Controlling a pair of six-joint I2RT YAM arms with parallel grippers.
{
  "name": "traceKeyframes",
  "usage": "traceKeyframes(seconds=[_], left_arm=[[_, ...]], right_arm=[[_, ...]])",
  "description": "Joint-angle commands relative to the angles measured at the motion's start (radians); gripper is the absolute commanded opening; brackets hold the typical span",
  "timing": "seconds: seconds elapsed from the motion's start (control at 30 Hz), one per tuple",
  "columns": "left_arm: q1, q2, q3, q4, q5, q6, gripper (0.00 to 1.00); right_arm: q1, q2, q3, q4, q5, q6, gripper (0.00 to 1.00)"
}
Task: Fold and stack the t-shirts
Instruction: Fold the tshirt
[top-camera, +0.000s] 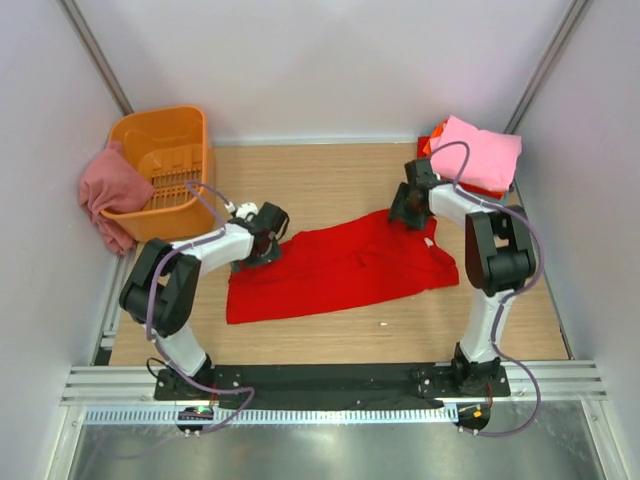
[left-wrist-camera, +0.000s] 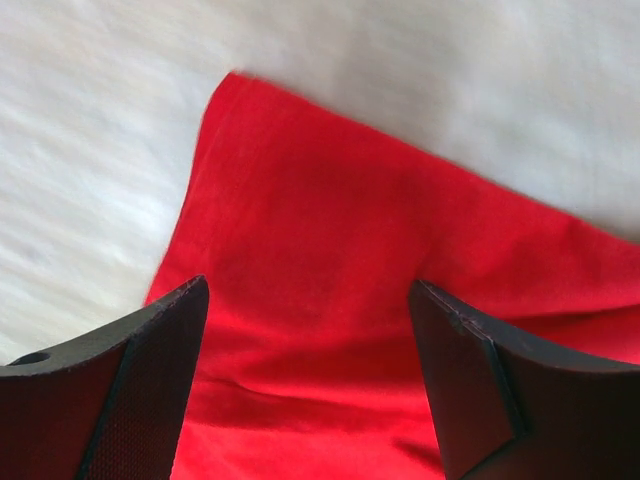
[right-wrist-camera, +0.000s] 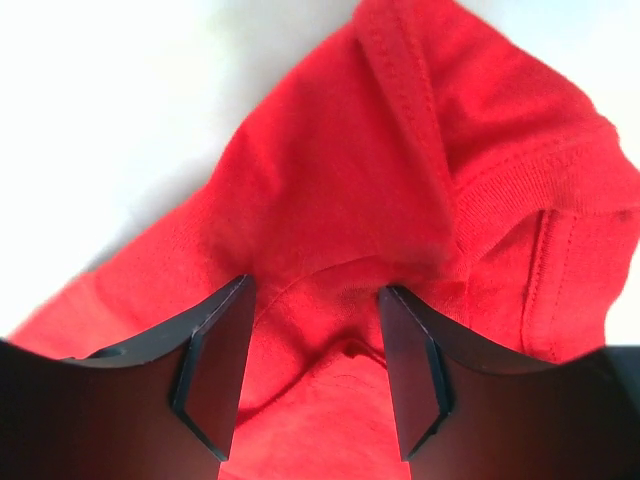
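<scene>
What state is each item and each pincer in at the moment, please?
Red t-shirt: lying rumpled on the table, not stacked.
Pink t-shirt: folded, on top of the far-right stack.
Dusty rose t-shirt: crumpled, draped over the basket's left side.
Orange basket: upright.
Left pincer: open above the red cloth's left end.
Right pincer: open over the collar end.
</scene>
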Motion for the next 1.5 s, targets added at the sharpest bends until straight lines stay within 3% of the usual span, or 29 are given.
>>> traceKeyframes(seconds=[0.0,0.17,0.4,0.47,0.6,0.67,0.8,0.93,1.03,1.1,1.27,1.47], left_arm=[[-0.105,-0.026,-0.114,-0.109,0.071,-0.070,0.82],[-0.298,-0.115,-0.155,-0.191,0.121,-0.222,0.83],[-0.673,-0.255,-0.155,-0.285,0.202,-0.495,0.86],[-0.746,-0.267,-0.109,-0.290,0.234,-0.547,0.87],[-0.904,-0.275,0.072,-0.389,0.168,-0.560,0.89],[-0.916,-0.275,0.194,-0.509,0.080,-0.542,0.91],[-0.875,-0.356,0.255,-0.630,-0.114,-0.461,0.94],[-0.713,-0.512,0.111,-0.465,-0.077,-0.321,0.88],[-0.608,-0.623,-0.101,-0.277,-0.016,-0.218,0.82],[-0.567,-0.666,-0.181,-0.154,-0.002,-0.172,0.82],[-0.462,-0.692,-0.345,-0.074,0.102,-0.170,0.75],[-0.456,-0.658,-0.457,0.084,0.197,-0.175,0.68]], right_arm=[[0.063,0.140,0.192,-0.062,0.000,-0.052,0.59],[0.110,0.386,0.571,-0.134,-0.116,-0.114,0.60],[0.157,0.715,1.193,-0.203,-0.254,-0.183,0.63],[0.157,0.746,1.240,-0.135,-0.300,-0.184,0.64],[0.163,0.682,1.170,0.045,-0.415,-0.223,0.67],[0.166,0.640,1.161,0.057,-0.461,-0.243,0.69],[0.166,0.424,0.996,0.047,-0.416,-0.279,0.72],[0.163,0.111,0.702,0.073,-0.186,-0.229,0.78],[0.140,-0.097,0.475,0.035,-0.073,-0.124,0.83],[0.124,-0.214,0.310,0.005,-0.073,-0.083,0.83],[0.123,-0.438,-0.055,0.008,-0.104,-0.033,0.84],[0.123,-0.638,-0.217,-0.013,-0.101,-0.011,0.84]])
